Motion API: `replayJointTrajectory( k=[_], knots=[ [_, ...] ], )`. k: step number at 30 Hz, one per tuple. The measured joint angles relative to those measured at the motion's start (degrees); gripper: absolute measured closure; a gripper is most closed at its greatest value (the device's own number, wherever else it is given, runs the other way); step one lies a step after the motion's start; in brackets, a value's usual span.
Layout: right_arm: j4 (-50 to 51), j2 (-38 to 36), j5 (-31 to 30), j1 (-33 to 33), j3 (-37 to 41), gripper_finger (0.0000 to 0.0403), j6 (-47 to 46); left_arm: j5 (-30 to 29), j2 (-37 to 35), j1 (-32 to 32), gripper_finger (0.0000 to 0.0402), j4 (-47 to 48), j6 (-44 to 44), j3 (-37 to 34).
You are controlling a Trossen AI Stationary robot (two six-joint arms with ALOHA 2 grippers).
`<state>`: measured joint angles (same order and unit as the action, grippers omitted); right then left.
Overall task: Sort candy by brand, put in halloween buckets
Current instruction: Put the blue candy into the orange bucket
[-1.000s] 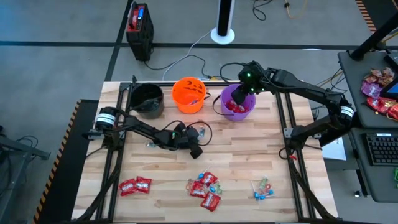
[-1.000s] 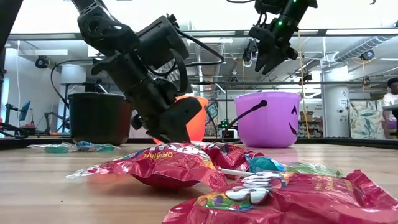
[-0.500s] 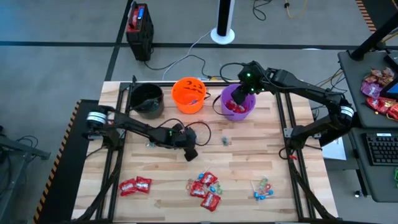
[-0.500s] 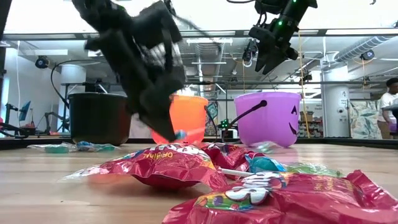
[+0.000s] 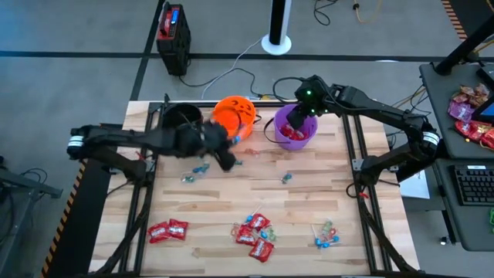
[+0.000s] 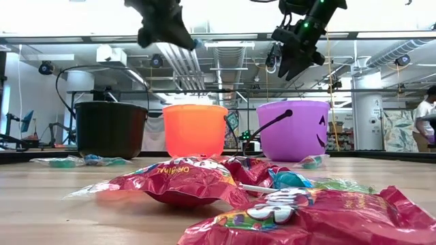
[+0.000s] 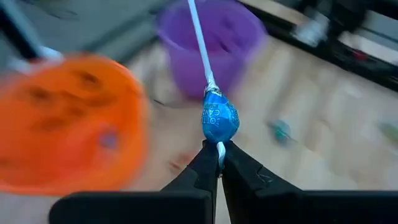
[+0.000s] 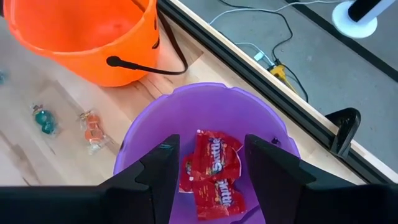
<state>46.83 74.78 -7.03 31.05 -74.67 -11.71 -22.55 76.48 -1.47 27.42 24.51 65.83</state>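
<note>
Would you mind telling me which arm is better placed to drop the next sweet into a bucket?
Left. Its tool is shut on a blue lollipop beside the orange bucket. The right tool hangs open and empty over the purple bucket.

Packets [image 8: 211,174] in rightmost bucket [image 8: 249,102]; other candy [image 5: 253,230] on table [image 5: 201,208] front.

The left gripper [image 7: 217,160] is raised above the tabletop at the end of its outstretched dark arm, fingers pinched together, while the right gripper [image 8: 205,171] hangs high on its extended arm, fingers spread apart.
</note>
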Motion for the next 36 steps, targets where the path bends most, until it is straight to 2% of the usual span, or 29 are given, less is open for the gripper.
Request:
replayJointTrajectory(
  k=[3,5,10,14,17,19,21,23,28,36],
  knots=[
    [-1.1,0.0,0.0,0.0,0.0,0.0229,0.2,-0.4,0.4,-6.0,0.0401,5.6,-3.9,5.2],
    [-1.4,0.0,0.0,0.0,0.0,0.0229,0.2,2.2,1.3,-10.7,0.0401,8.9,-6.8,8.8],
    [-2.0,0.0,0.0,0.9,0.0,0.0229,-0.7,16.4,5.0,-23.2,0.0401,18.7,-18.1,16.0],
    [-2.1,0.0,0.0,2.7,0.0,0.0229,-2.5,23.8,10.8,-29.7,0.0401,24.3,-25.6,22.9],
    [-2.5,0.1,0.0,4.2,0.0,0.0229,-4.7,25.0,16.3,-31.0,0.0401,29.7,-34.1,30.5],
    [-2.8,0.4,0.0,5.0,0.0,0.0229,-5.9,25.1,20.3,-31.7,0.0401,37.3,-42.9,35.0],
    [-2.6,1.0,0.0,5.8,0.0,0.0229,-6.9,25.2,24.0,-32.6,0.0401,43.4,-50.5,37.9],
    [-2.7,1.8,0.0,6.4,0.0,0.0229,-7.5,25.2,26.3,-33.5,0.0402,45.6,-55.1,39.4],
    [-2.7,4.7,0.0,7.1,0.0,0.0229,-8.6,27.4,29.9,-34.9,0.0401,43.6,-59.2,40.3],
    [-2.6,9.7,1.1,7.1,0.0,0.0229,-9.9,27.8,32.3,-35.3,0.0401,42.7,-59.9,41.3]
  ],
)
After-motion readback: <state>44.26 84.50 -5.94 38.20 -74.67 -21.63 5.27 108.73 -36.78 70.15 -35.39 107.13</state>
